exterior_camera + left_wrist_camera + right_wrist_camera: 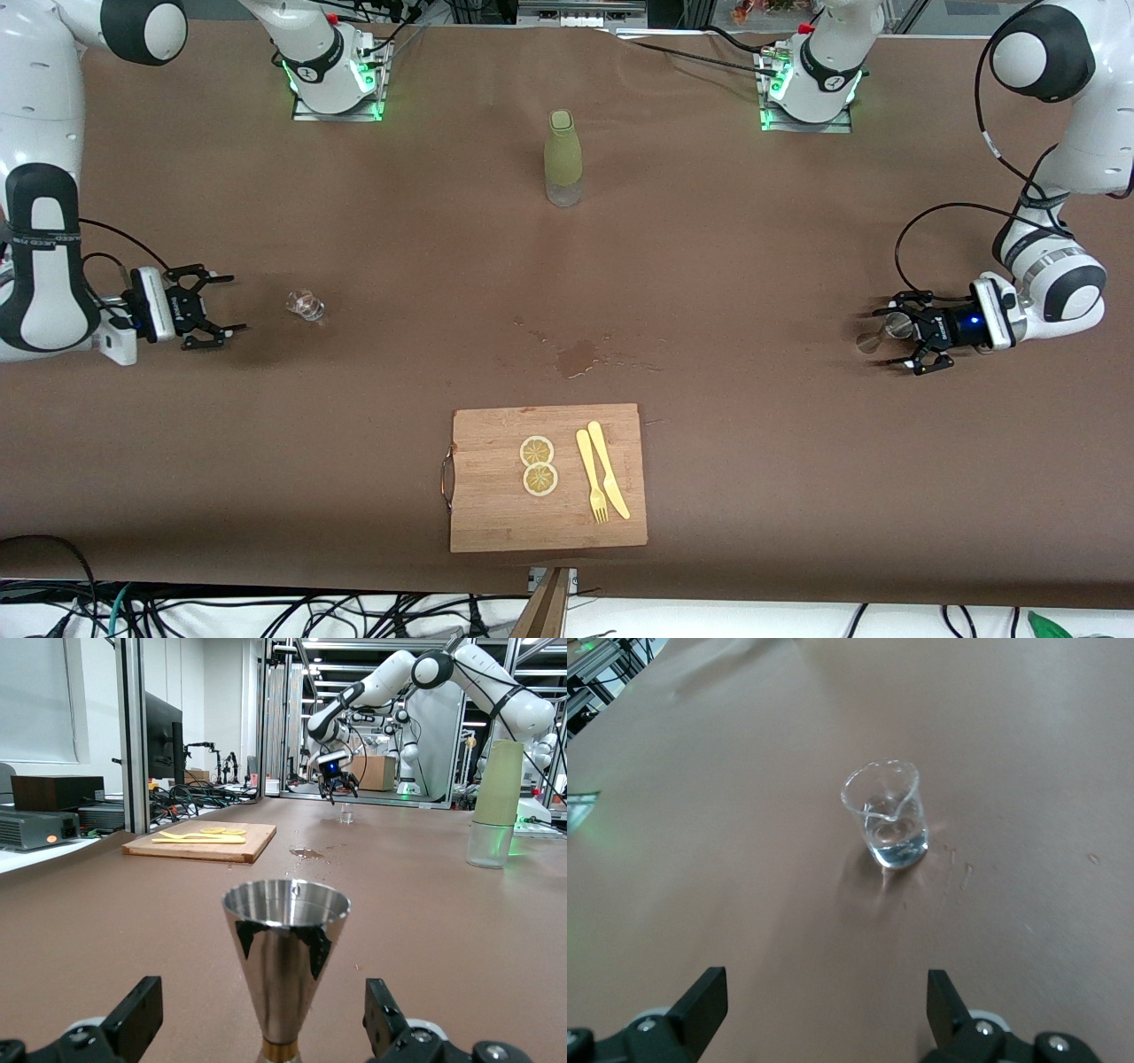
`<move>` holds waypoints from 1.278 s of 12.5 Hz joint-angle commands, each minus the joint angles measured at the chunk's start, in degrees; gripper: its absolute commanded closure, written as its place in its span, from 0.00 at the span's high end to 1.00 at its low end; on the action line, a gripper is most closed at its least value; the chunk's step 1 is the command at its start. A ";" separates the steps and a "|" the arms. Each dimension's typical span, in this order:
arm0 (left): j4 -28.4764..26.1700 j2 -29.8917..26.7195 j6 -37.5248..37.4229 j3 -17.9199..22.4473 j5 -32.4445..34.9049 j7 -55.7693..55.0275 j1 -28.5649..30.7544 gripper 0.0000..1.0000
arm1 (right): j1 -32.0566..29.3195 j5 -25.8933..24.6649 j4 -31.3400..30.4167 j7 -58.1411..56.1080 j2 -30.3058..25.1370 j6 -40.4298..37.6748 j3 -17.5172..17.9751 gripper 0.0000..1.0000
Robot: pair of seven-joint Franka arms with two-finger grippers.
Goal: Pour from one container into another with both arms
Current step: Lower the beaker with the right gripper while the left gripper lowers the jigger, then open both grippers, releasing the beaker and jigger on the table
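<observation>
Front view counts two arms, one steel jigger point(893, 330), one small glass beaker point(306, 305), one green bottle point(563, 158), and a cutting board point(496, 505) bearing two lemon slices point(538, 465), one knife point(608, 455) and one fork point(591, 476). Left gripper point(899, 338), fingers spread, flanks the upright jigger without touching it at the left arm's end of the table. Right gripper point(221, 310), also spread, sits just beside the upright beaker at the other end. Only the right wrist view shows liquid in the beaker point(888, 815).
</observation>
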 commanded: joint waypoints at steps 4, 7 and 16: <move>0.22 -6.19 0.41 0.44 7.68 -7.28 2.43 1.00 | 3.12 -7.77 8.44 17.88 -2.63 -5.26 -0.23 1.00; 0.23 -10.32 2.09 0.35 11.90 -12.46 3.23 1.00 | 5.84 -11.72 8.71 27.72 -6.32 -5.26 -0.14 1.00; -0.56 -26.31 12.27 -5.61 26.31 -40.22 3.93 1.00 | 16.65 -20.67 8.19 54.07 -16.42 -4.82 0.64 1.00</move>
